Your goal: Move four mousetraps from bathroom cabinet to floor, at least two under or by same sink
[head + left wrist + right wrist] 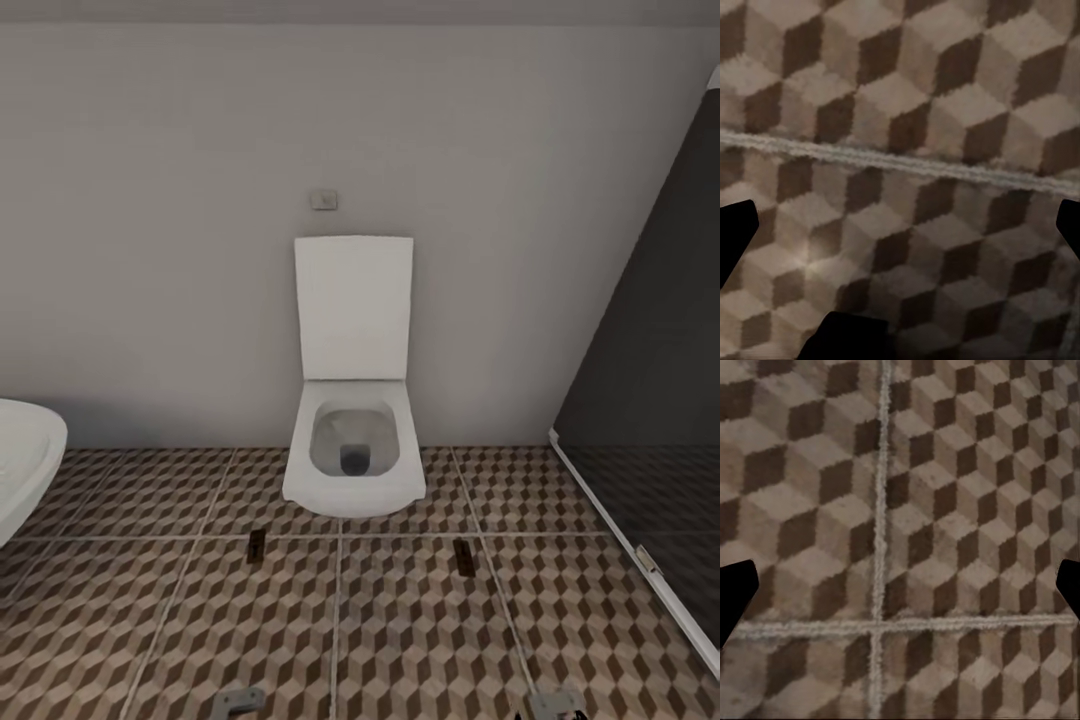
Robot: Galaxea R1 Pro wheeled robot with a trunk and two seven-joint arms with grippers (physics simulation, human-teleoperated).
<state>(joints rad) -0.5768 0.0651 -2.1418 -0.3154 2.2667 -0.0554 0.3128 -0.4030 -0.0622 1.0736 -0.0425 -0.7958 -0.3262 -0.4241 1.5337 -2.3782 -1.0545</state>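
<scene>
Head view faces a white wall-hung toilet point(354, 420) over the cube-patterned brown, beige and white tiled bathroom floor point(420, 640). Both wrist views look down at those tiles between wide-spread, empty jaws of the left gripper point(900, 225) and right gripper point(900, 585).

Even, soft, faintly shadowed light; head view sharp; wrist views blurry, floor tiles point(907, 97) pixelated.

Glossy white toilet point(353, 440), matt patterned floor tiles point(420, 640)

The bathroom floor point(400, 620) is large tiles printed with brown, beige and white cubes, split by pale grout lines. A white toilet point(353, 455) hangs just above it.
</scene>
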